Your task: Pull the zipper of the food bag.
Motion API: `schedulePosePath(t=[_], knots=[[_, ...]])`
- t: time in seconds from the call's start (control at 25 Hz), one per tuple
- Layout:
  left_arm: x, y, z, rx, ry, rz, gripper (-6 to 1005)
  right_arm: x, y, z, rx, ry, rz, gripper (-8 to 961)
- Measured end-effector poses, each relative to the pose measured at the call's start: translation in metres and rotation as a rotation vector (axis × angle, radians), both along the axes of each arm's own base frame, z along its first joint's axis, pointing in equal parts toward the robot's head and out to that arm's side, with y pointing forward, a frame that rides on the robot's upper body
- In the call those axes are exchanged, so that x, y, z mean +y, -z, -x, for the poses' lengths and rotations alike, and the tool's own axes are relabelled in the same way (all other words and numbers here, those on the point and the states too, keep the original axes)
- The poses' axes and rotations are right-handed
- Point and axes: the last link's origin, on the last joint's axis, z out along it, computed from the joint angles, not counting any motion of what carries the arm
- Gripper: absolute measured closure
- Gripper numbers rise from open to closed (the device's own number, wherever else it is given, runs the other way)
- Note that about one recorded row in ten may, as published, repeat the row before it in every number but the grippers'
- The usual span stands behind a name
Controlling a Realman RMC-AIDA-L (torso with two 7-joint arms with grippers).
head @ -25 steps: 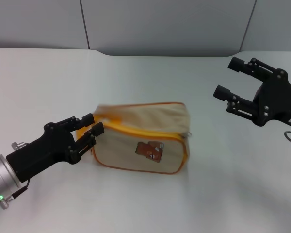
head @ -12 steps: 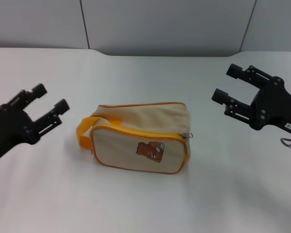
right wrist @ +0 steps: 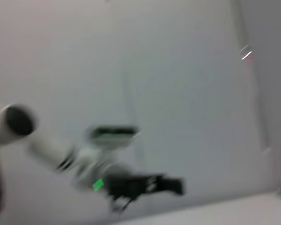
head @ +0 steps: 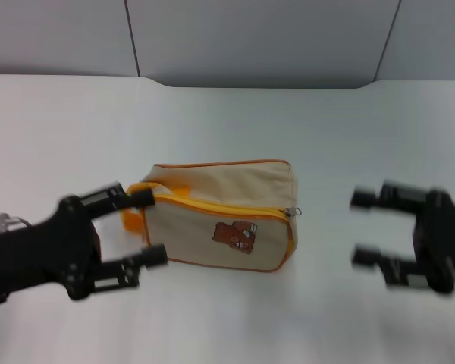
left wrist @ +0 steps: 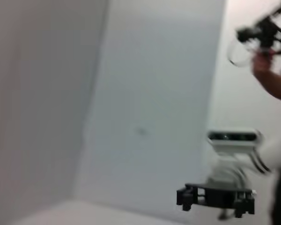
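The food bag is a beige boxy bag with a brown bear patch, lying in the middle of the white table in the head view. Its yellow-orange zipper runs along the top of the front face, and the small silver pull tab sits at the right corner. My left gripper is open, one finger on either side of the bag's left end, and partly hides the yellow handle. My right gripper is open and empty, well to the right of the bag.
The table ends at grey wall panels at the back. The left wrist view shows the right arm's gripper far off and a person's arm. The right wrist view shows the left arm, blurred.
My left gripper swung from far left back to the bag's left end. My right gripper dropped lower and nearer the table's front. The bag has stayed in place.
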Motion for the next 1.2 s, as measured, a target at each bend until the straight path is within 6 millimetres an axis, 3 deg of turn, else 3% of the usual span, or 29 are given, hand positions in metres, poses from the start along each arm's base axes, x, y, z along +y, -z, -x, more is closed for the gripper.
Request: schedulePosePath(t=[0.16,0.44,1.2], knots=[[-0.002,0.007,-0.004,0.067,0.033,0.109,203,-0.012,0.000,-0.006,-0.089,-0.058,0.102,230],[-0.009,0.017,-0.004,0.142,0.066,0.222,204,-0.013,0.002,-0.009,-0.117,-0.059,0.113,230],[-0.009,0.020,-0.004,0.158,0.074,0.223,204,-0.011,0.011,-0.007,-0.126,-0.053,0.099,230]])
